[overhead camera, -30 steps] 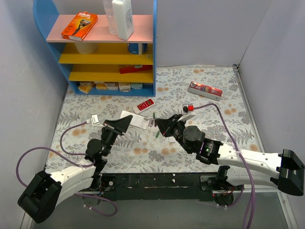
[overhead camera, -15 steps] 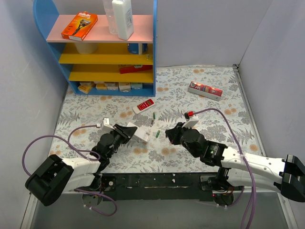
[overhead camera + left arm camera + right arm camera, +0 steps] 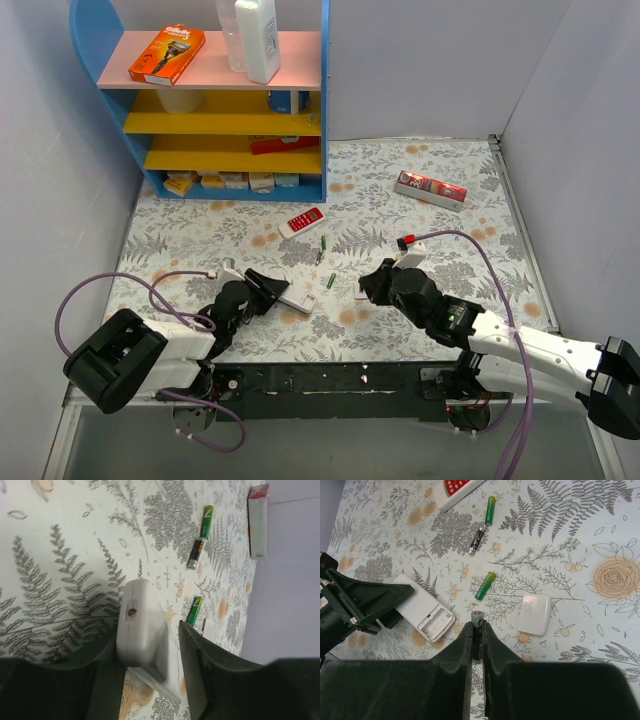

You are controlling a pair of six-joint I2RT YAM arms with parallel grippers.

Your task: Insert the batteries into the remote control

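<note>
The white remote control (image 3: 422, 611) lies back-up on the flowered cloth, its battery compartment (image 3: 436, 622) open and empty. My left gripper (image 3: 150, 645) straddles its near end, open: one finger touches the remote's side and a gap shows at the other finger. My right gripper (image 3: 478, 627) is shut on a dark battery (image 3: 478, 619) with its metal tip sticking out, just right of the compartment. Loose batteries lie beyond: a green one (image 3: 485, 585), a dark one (image 3: 476, 540) and another green one (image 3: 490, 510). In the top view, the remote (image 3: 297, 298) sits between both grippers.
The white battery cover (image 3: 535, 614) lies beneath the tips of my right gripper. A red remote (image 3: 303, 220) lies further back, and a red and white box (image 3: 431, 188) at the back right. The blue shelf unit (image 3: 215, 100) stands at the back left.
The left arm has brought the remote down and nearer, onto the cloth, and its jaws have loosened. My right gripper has drawn back to the right with its battery.
</note>
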